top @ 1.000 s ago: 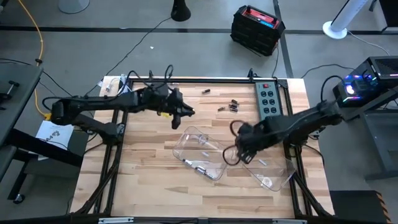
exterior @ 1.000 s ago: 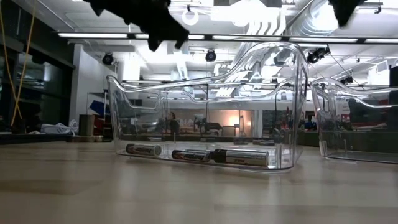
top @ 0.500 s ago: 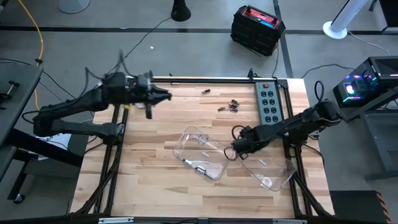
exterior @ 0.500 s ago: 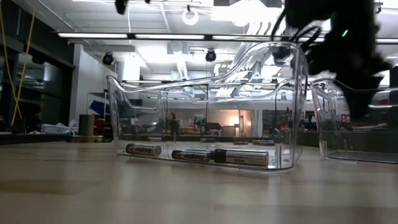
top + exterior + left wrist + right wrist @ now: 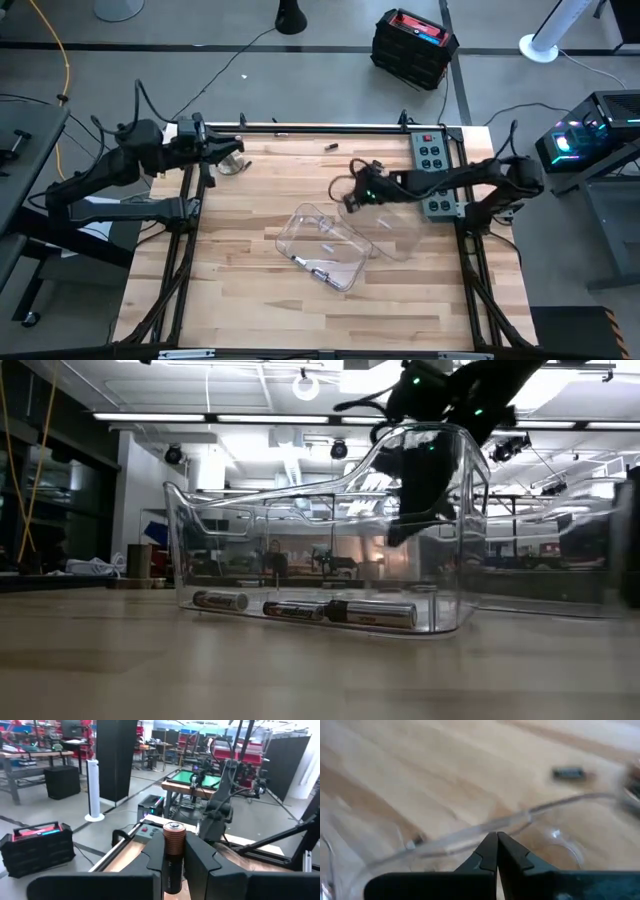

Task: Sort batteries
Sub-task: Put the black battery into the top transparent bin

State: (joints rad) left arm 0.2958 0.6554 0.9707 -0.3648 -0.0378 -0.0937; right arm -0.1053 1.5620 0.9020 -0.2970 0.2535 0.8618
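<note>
Your left tool (image 5: 230, 157) has drawn back from the middle of the counter (image 5: 240, 270) to its edge at about 10 o'clock, and it pinches one battery (image 5: 174, 851) between its fingers. This cell stands across the fingers, with its long axis roughly upright. Its copper-coloured end and flat cap point up, toward the wrist camera's side. I judge that this cell is picked but not yet sorted, because the tool is now well apart from both trays. Your right tool (image 5: 352, 196) has come from about 4 o'clock to just right of the centre. Its fingers are pressed together, and the wrist view shows a clear rim right at the tips. The second clear tray (image 5: 395, 228) has travelled with it and now lies against the first clear tray (image 5: 300, 215), so the tool seems to grip that rim. In my judgement you are bringing this tray closer to the loose cells. The first tray has stayed near the centre. Three sorted cells (image 5: 370, 613) lie flat on its floor, nearly end to end, with their long axes across the low view. One dark loose cell (image 5: 330, 146) lies at 12 o'clock near the far edge, with its long axis roughly along that edge. The power strip (image 5: 432, 160) is at about 2 o'clock.
</note>
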